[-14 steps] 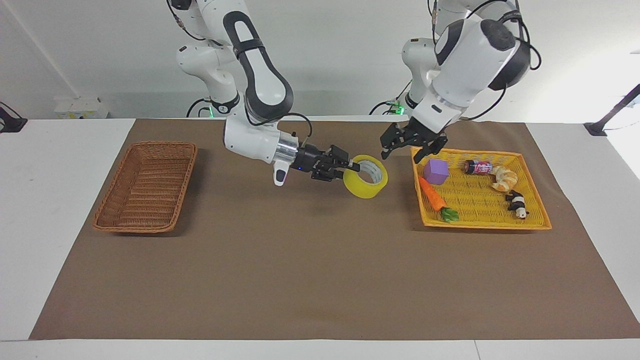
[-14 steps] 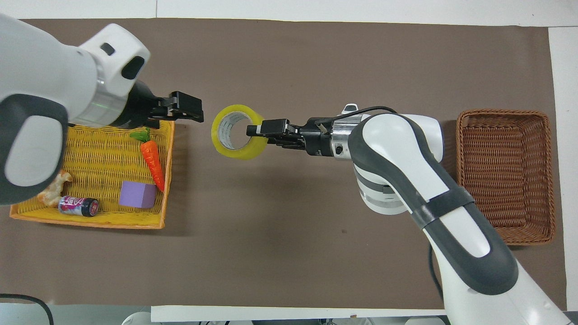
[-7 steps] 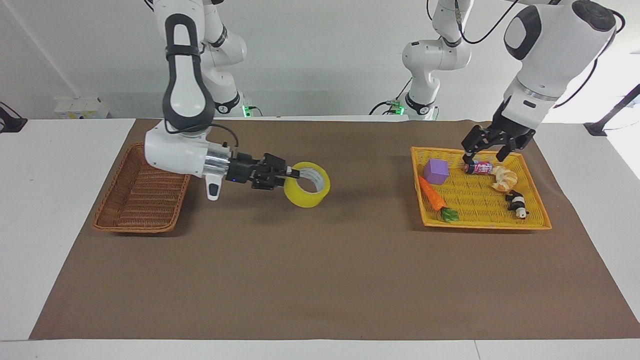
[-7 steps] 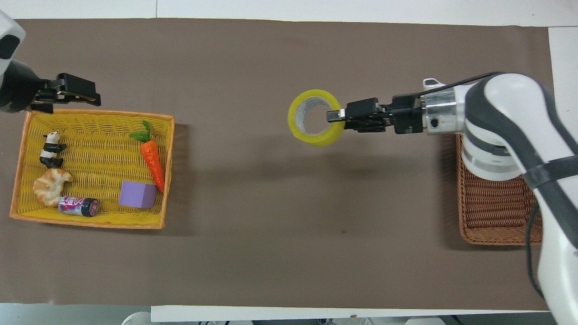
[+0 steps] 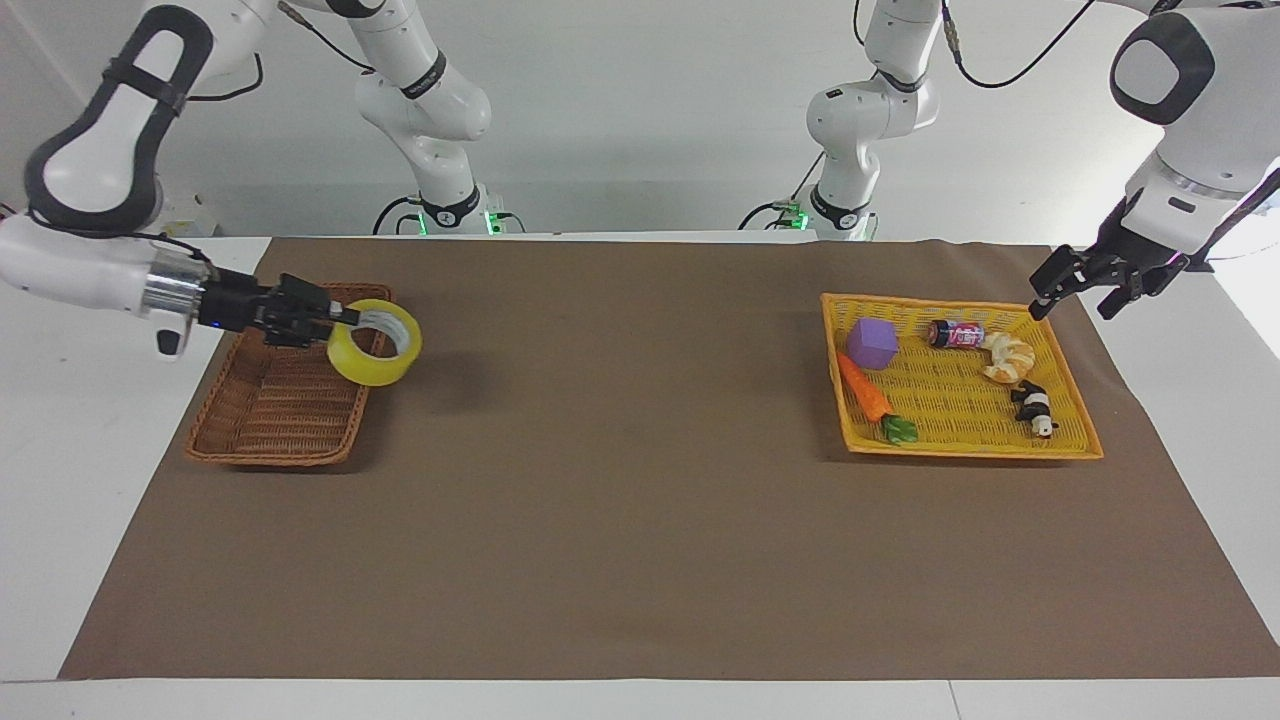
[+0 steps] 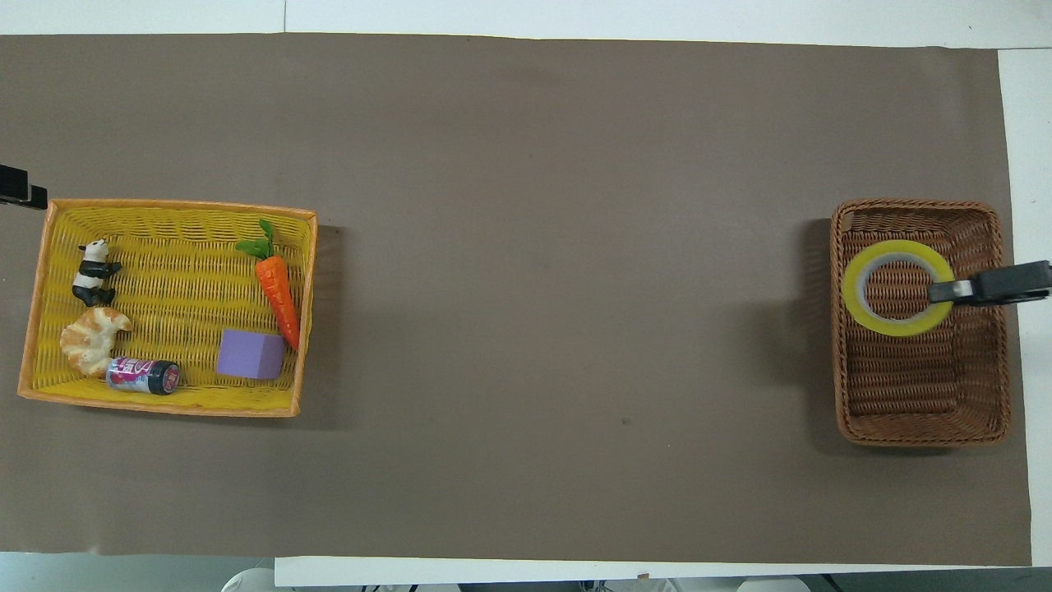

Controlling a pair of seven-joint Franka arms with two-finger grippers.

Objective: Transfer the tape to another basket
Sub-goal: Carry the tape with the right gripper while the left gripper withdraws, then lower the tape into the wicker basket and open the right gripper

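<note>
The yellow tape hangs in the air over the brown wicker basket at the right arm's end of the table. My right gripper is shut on the tape's wall, one finger inside the ring. In the overhead view the tape lies within the basket's outline, with the right gripper reaching in over the basket's outer rim. My left gripper is open and empty, over the mat beside the yellow basket's corner. Only its tip shows in the overhead view.
A yellow-orange woven basket sits at the left arm's end. It holds a carrot, a purple cube, a small can, a croissant and a panda figure. A brown mat covers the table.
My right arm has carried the tape from the table's middle to over the wicker basket. My left gripper has drawn away past the yellow basket's outer corner.
</note>
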